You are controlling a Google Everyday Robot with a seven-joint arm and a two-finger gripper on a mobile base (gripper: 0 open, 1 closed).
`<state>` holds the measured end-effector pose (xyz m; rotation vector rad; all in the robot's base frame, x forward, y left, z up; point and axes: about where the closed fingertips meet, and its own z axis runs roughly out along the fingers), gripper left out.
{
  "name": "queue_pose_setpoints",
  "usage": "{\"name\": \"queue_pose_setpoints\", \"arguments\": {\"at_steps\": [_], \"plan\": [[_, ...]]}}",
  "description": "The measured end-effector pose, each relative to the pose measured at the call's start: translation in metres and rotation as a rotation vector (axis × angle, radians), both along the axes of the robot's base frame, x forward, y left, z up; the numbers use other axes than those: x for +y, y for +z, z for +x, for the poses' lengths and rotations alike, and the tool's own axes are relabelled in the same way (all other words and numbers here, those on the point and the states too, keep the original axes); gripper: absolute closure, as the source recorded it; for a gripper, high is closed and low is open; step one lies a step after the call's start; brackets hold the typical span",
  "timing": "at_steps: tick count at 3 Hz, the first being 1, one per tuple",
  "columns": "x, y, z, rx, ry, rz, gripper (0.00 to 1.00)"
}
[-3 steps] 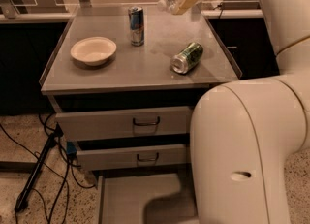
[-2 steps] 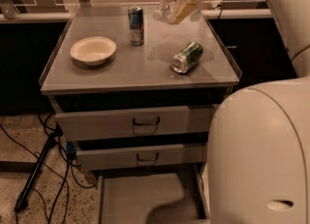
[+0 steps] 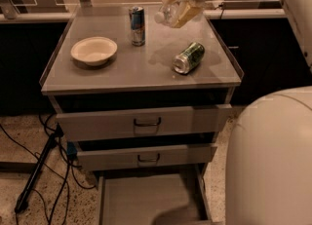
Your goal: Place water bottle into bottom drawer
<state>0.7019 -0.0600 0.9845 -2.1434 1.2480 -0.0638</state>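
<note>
My gripper (image 3: 181, 6) hangs above the back right of the cabinet top and is shut on the water bottle (image 3: 168, 12). The bottle is clear and crinkly and lies tilted in the fingers, its white cap pointing down and left. It is held well above the cabinet top. The bottom drawer (image 3: 146, 199) is pulled open at the foot of the cabinet, a shallow grey tray with a bare floor. My arm's white body covers the lower right of the view.
On the cabinet top (image 3: 122, 70) stand a white bowl (image 3: 93, 50) at left and a blue-silver can (image 3: 137, 19) at the back; a green can (image 3: 188, 57) lies on its side at right. Two upper drawers (image 3: 146, 121) are slightly open. Cables (image 3: 39, 165) lie on the floor at left.
The gripper with the bottle has come down and toward the front left over the cabinet top. The arm's white body has shifted right and uncovered more of the drawers.
</note>
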Motion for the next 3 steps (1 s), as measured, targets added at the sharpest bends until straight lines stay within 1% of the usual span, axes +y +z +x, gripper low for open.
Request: {"name": "queue_pose_setpoints", "arguments": {"at_steps": [1,2,3], "plan": [[0.008,0.005,-0.034,0.023,0.039,0.038,1.00],[0.015,0.007,-0.085,0.057,0.069,0.061,1.00],[0.015,0.007,-0.085,0.057,0.069,0.061,1.00]]}}
